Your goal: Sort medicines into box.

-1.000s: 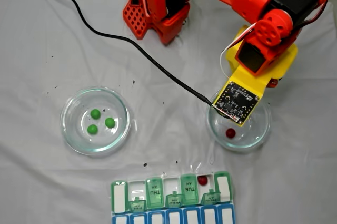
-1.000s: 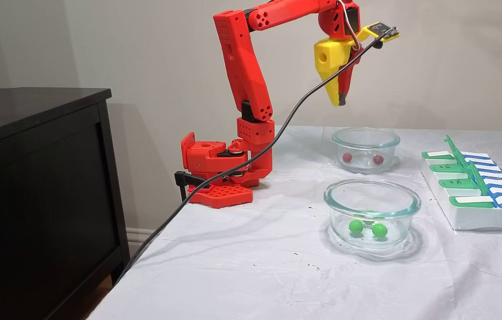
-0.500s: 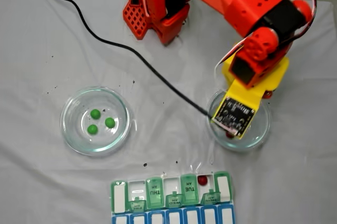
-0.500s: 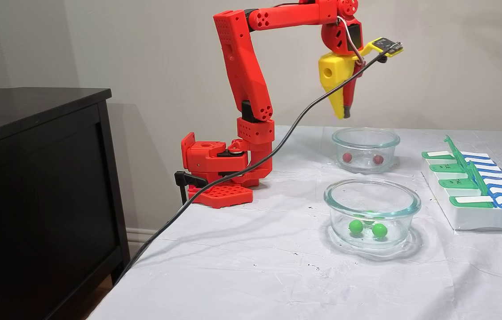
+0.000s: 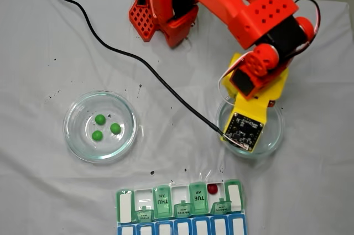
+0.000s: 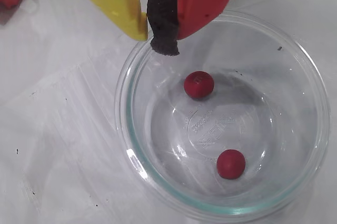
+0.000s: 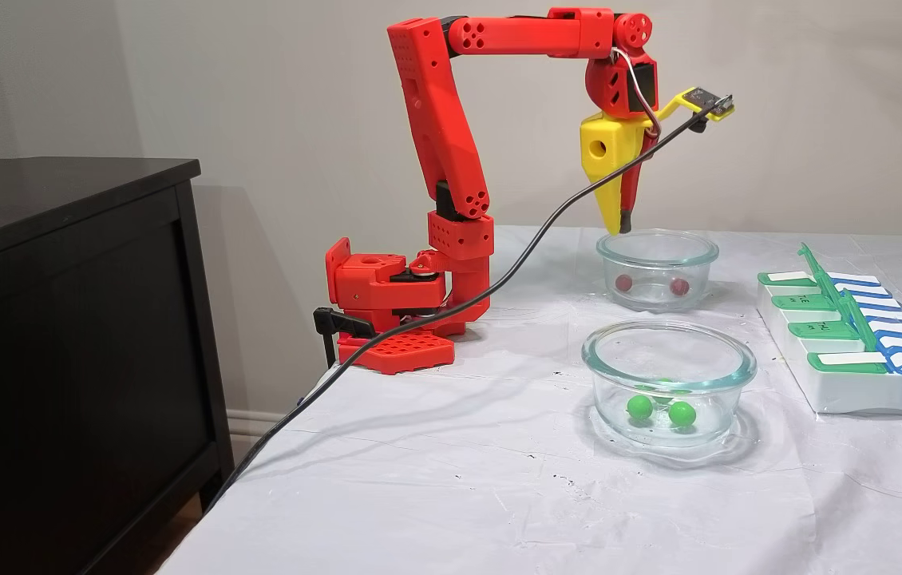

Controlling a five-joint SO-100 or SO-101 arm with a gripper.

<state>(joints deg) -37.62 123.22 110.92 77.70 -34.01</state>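
Note:
My gripper [image 6: 158, 37] is shut, its yellow and red fingers pressed on a black foam pad, holding nothing. It hangs just above the back rim of a clear glass dish [image 6: 126, 145] [image 7: 657, 247]. Two red medicines [image 6: 199, 84] [image 6: 231, 163] lie inside that dish and also show from the side [image 7: 623, 283] [image 7: 680, 286]. In a fixed view from above, the wrist camera board covers them. A third red medicine [image 5: 213, 189] sits in an open compartment of the box [image 5: 161, 202] [image 7: 866, 395]. Three green medicines [image 5: 99, 119] [image 5: 115, 128] [image 5: 97, 135] rest in another glass dish [image 5: 72, 135] [image 7: 666, 351].
A black cable [image 5: 138, 61] [image 7: 419, 319] runs from the wrist across the white cloth and off the table edge. The red arm base [image 5: 160, 14] [image 7: 387, 303] stands at the back. A black cabinet [image 7: 60, 319] is beside the table.
The arm has lowered and reached forward, bringing the shut gripper from well above the red-ball dish down to its rim. The balls and box have not moved.

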